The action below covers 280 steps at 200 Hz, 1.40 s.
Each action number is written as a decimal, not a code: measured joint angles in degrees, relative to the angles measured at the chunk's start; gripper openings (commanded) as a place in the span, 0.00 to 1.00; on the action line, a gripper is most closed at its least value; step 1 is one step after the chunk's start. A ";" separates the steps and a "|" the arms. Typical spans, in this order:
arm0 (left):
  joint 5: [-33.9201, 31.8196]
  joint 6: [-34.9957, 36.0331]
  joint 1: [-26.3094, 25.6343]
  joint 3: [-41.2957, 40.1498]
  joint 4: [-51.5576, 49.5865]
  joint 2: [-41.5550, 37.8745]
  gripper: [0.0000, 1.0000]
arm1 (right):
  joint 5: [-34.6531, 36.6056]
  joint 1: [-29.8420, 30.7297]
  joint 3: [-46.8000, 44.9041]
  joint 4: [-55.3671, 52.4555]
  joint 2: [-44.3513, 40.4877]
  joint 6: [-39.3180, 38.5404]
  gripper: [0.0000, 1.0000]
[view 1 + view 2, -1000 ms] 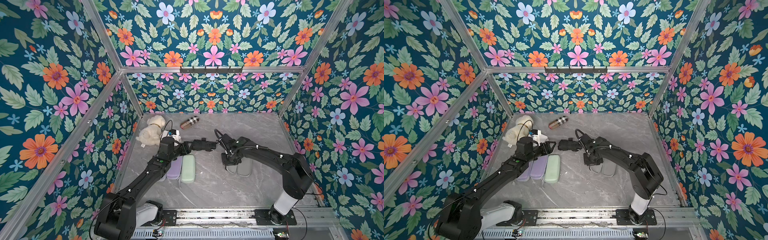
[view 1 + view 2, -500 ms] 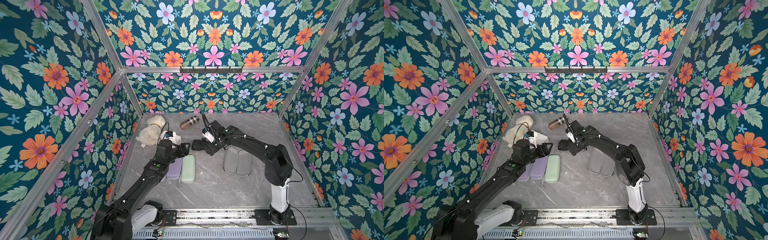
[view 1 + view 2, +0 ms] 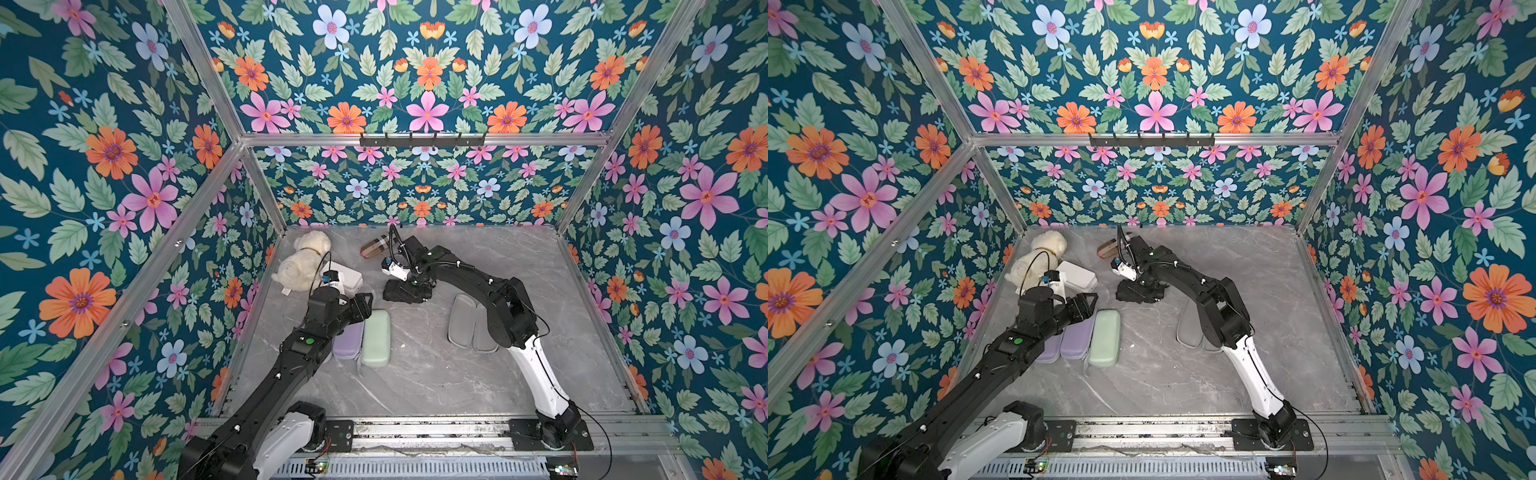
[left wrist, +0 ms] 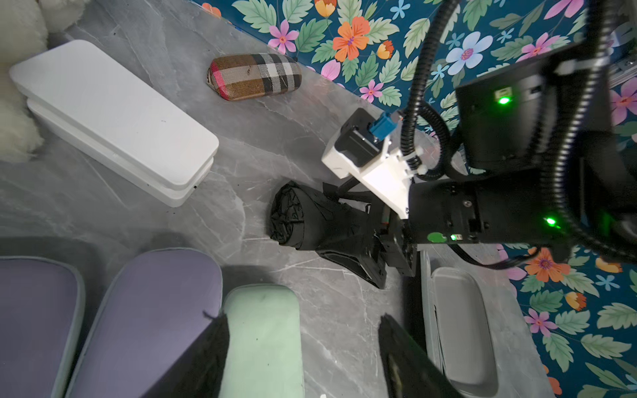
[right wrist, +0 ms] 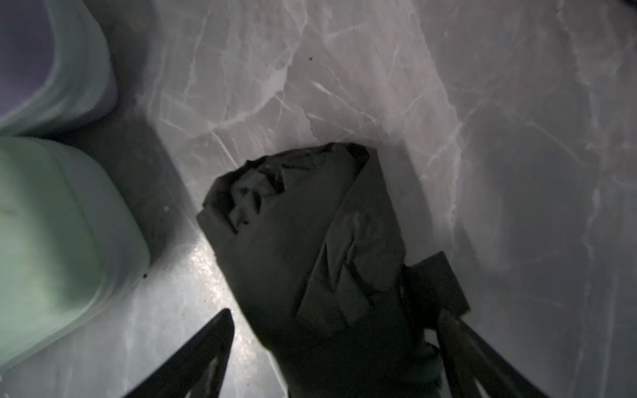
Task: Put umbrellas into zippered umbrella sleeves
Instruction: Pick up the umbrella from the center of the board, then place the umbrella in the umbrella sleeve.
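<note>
Straddling black umbrella (image 5: 303, 241), right pincer (image 5: 336, 317) wide, left pincer (image 4: 303, 320) wide near mint sleeve (image 4: 262, 337)

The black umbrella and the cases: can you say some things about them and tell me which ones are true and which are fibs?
1. The black umbrella lies on the table. True.
2. The mint green case is open. False: it is shut. The open one is the grey-lined case by the right arm.
3. The left gripper holds a lavender case. False: it is open and empty, near the mint green case.
4. The right gripper is open, with one finger on each side of the black umbrella. True.
5. The plaid capsule lies near the back wall. True.
</note>
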 measured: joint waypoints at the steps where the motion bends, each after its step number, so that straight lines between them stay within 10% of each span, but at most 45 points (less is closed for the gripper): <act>1: 0.00 0.00 0.00 0.00 -0.04 0.00 0.71 | -0.15 -0.04 0.15 -0.11 0.15 -0.09 0.89; 98: 0.57 -0.24 0.00 0.59 0.50 3.48 0.70 | -2.60 0.15 -6.71 -0.48 -3.56 4.81 0.23; 180: 1.42 0.37 -0.70 4.76 0.94 7.58 0.70 | 4.31 0.00 -20.15 7.85 -23.41 30.51 0.20; 280: 8.52 -1.14 -20.39 15.69 13.64 33.75 0.65 | 19.19 -6.10 -70.60 17.99 -65.64 74.86 0.08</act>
